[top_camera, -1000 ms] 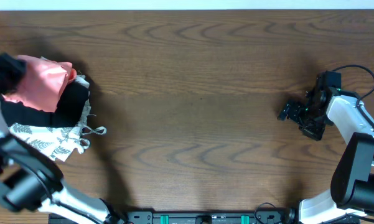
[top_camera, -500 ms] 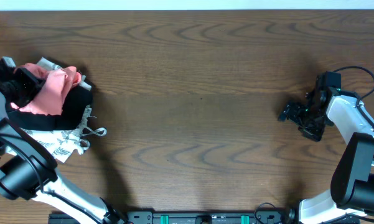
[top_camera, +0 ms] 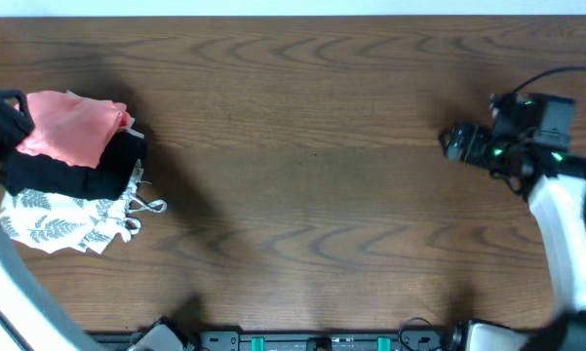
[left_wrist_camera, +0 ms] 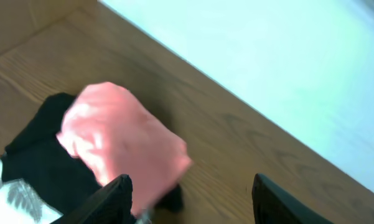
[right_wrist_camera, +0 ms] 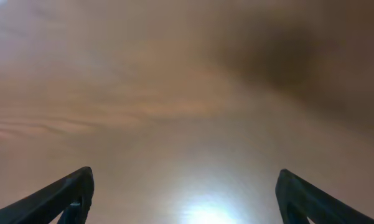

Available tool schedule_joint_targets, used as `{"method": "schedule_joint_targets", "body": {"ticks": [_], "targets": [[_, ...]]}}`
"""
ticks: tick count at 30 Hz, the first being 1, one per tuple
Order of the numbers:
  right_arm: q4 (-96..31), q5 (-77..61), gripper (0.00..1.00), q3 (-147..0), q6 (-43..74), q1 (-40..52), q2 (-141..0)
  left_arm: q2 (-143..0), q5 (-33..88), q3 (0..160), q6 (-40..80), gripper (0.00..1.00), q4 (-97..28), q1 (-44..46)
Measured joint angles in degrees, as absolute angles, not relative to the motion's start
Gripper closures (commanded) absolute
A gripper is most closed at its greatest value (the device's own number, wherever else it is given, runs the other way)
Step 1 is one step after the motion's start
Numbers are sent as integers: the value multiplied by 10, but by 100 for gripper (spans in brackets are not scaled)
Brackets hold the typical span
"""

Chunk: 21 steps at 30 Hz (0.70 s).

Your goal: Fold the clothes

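Note:
The clothes, a salmon-pink T-shirt (top_camera: 73,127), lie as a folded bundle on top of a black folded garment (top_camera: 83,174) at the far left of the table. My left gripper (top_camera: 10,115) hovers at the bundle's left edge, open and holding nothing. In the left wrist view the pink shirt (left_wrist_camera: 121,146) lies blurred below and ahead of the open left gripper (left_wrist_camera: 190,202), overlapping the left finger's side. My right gripper (top_camera: 455,143) is far off at the right, open over bare wood, and the right wrist view shows the same gripper (right_wrist_camera: 187,196) with nothing between its fingers.
A white garment with grey leaf print (top_camera: 63,219) sticks out from under the black one, its straps trailing toward the centre. The wooden table (top_camera: 302,195) stretches between the two arms. Its far edge meets a pale wall (left_wrist_camera: 286,68).
My left gripper has opened and let go of the pink shirt, which now rests on the black garment. The right arm has swung up and toward the back of the table.

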State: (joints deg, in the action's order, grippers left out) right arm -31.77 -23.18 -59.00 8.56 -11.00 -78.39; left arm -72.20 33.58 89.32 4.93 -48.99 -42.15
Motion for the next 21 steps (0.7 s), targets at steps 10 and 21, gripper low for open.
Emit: {"method": "schedule_joint_targets", "body": {"ticks": [10, 21], "targets": [[-293, -322, 1, -604, 58, -110, -557, -630, 376, 893, -83, 9, -680, -360], [-330, -332, 1, -604, 54, -110, -506, -629, 367, 893, -145, 2, -709, -316]]}}
